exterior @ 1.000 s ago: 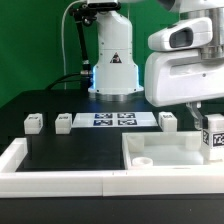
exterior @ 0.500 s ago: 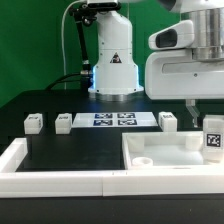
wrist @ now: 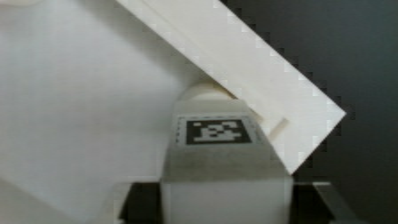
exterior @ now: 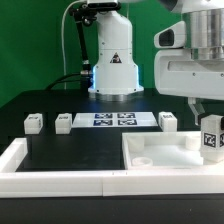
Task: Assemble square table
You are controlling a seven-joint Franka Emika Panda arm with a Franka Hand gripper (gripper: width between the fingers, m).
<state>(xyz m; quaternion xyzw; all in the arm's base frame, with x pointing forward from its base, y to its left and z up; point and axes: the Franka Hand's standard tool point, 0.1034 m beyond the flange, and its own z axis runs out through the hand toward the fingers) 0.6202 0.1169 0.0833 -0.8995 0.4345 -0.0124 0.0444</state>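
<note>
My gripper [exterior: 207,126] is shut on a white tagged block leg [exterior: 211,138] and holds it over the right edge of the square table slab [exterior: 160,151], which lies at the front right. In the wrist view the leg [wrist: 217,140] stands between my dark fingers [wrist: 143,203], its tag facing the camera, with the white slab [wrist: 98,110] and its slanted edge behind it. Three more legs lie on the black table: two at the exterior view's left [exterior: 33,122] [exterior: 63,122] and one near the slab [exterior: 168,120].
The marker board [exterior: 115,120] lies flat at the back middle, in front of the arm's base [exterior: 114,70]. A long low white border wall [exterior: 60,182] runs along the front and up the left side.
My gripper has stayed over the slab's right edge with the leg in it. The other legs and the slab have not moved.
</note>
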